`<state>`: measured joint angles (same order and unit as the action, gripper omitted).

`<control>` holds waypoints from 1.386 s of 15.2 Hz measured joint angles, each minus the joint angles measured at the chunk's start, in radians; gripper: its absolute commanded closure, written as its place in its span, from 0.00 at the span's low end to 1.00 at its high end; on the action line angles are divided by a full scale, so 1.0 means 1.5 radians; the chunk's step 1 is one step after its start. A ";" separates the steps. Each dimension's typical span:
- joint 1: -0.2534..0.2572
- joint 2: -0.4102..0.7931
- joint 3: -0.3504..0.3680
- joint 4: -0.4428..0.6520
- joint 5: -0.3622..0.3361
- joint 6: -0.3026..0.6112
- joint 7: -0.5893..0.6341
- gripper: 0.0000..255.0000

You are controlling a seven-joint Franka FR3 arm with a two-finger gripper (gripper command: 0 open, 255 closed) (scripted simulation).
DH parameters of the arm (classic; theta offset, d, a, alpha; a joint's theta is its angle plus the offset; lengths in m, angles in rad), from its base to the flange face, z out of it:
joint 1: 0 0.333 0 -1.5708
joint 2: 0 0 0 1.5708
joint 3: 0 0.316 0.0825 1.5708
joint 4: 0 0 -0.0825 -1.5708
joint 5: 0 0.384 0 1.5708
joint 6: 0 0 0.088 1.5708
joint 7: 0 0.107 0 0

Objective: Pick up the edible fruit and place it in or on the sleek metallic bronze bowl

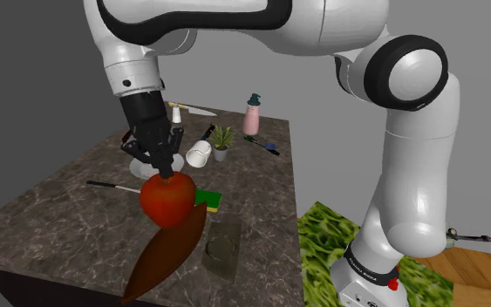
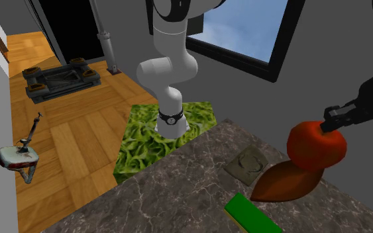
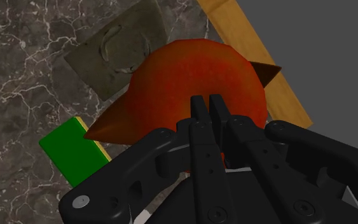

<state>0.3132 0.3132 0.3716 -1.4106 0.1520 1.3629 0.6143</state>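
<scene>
A red apple hangs just above a long, pointed brown bowl that lies on the dark marble table. My black gripper comes down onto the apple's top and is shut on it there. In the second exterior view the apple sits right over the bowl, with the gripper at its upper side. In the wrist view the fingers stand close together against the apple, and the bowl's pointed ends stick out from under the fruit.
A green sponge and a flat grey pad lie beside the bowl. Behind the gripper stand a white mug, a small plant and a pink bottle. A knife lies at the back. The table edge drops to a green mat.
</scene>
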 measured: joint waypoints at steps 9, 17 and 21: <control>-0.003 -0.003 -0.003 -0.084 -0.002 0.079 -0.018 1.00; -0.003 0.001 -0.004 -0.110 -0.004 0.109 -0.023 1.00; -0.003 0.001 -0.004 -0.110 -0.004 0.109 -0.023 0.00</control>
<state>0.3093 0.3145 0.3661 -1.5761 0.1467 1.5268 0.5797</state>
